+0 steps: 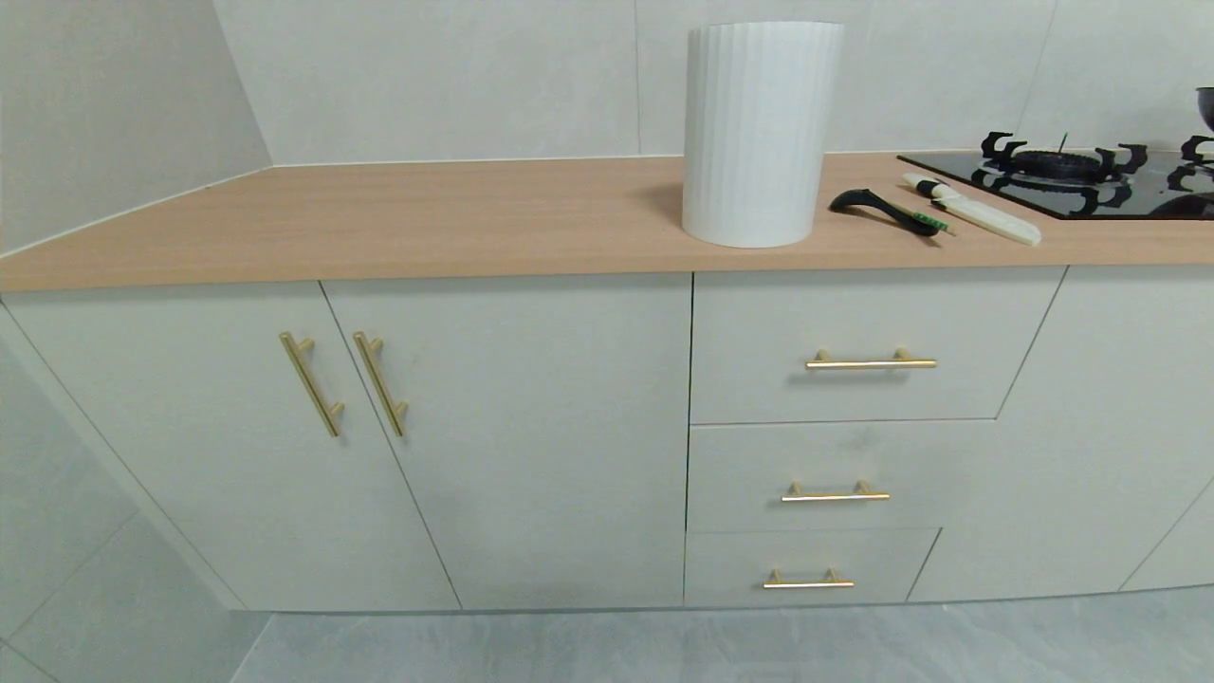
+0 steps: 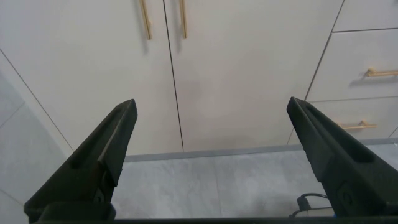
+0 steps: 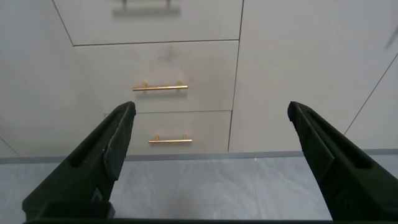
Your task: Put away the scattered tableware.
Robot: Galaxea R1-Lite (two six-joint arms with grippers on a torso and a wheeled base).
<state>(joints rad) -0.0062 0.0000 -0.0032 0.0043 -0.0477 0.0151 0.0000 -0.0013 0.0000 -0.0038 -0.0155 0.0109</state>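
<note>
**Two grippers low, two utensils up top**

Left gripper [image 2: 211,104] and right gripper [image 3: 211,107] hang low, fingers spread wide, facing two doors [image 1: 285,446] and three drawers [image 1: 854,351]. Up on the countertop [image 1: 427,218]: one ribbed white container [image 1: 759,133], one black-handled tool [image 1: 882,209], one white knife [image 1: 977,213], hob [image 1: 1062,175] behind.

A light wood-grain countertop [image 1: 427,213] runs along a pale grey tiled wall [image 1: 455,76] into the corner. Beneath it, two pale grey cupboard doors [image 1: 531,436] meet at a pair of upright brass bar handles [image 1: 310,383]. Beside them is a stack of three matching drawers [image 1: 835,465], each with a horizontal brass handle [image 1: 871,361]. A black glass gas hob [image 1: 1062,185] is set into the counter's far right end. Grey floor tiles [image 1: 664,650] lie below.
</note>
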